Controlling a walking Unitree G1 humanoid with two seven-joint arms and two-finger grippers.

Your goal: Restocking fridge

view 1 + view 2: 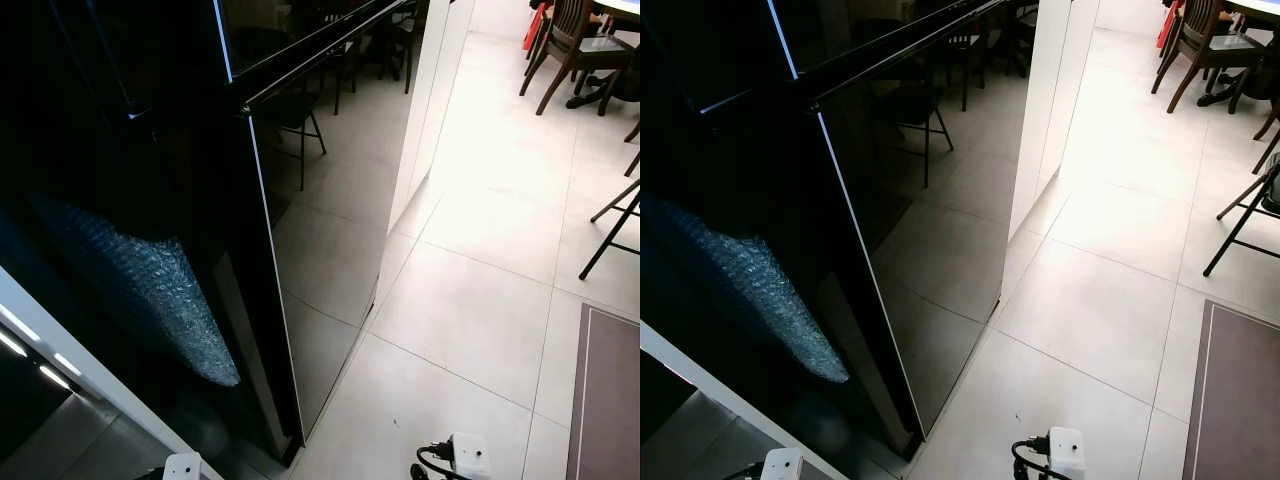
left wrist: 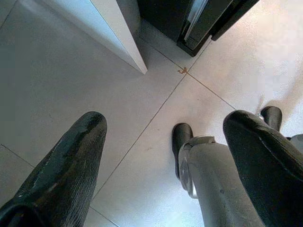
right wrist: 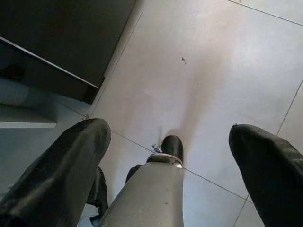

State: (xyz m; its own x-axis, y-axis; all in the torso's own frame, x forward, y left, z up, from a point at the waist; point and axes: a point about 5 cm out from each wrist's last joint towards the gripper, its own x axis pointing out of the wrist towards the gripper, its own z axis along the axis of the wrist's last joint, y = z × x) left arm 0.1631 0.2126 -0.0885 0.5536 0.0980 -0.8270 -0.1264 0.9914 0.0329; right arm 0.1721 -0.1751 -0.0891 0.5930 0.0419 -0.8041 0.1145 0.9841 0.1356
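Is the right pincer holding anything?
No, the right pincer hangs open over the floor, nothing between its fingers.

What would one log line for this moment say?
fridge: doors shut | left gripper: open, idle over floor | right gripper: open, idle

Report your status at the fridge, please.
Left gripper and right gripper open, empty, hanging over the floor tiles. Black fridge close ahead, doors shut. Nothing in the way.

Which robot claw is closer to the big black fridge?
The left claw. It hangs open over the floor tiles near the black fridge's bottom corner. The right claw, also open, hangs farther out over the tiles.
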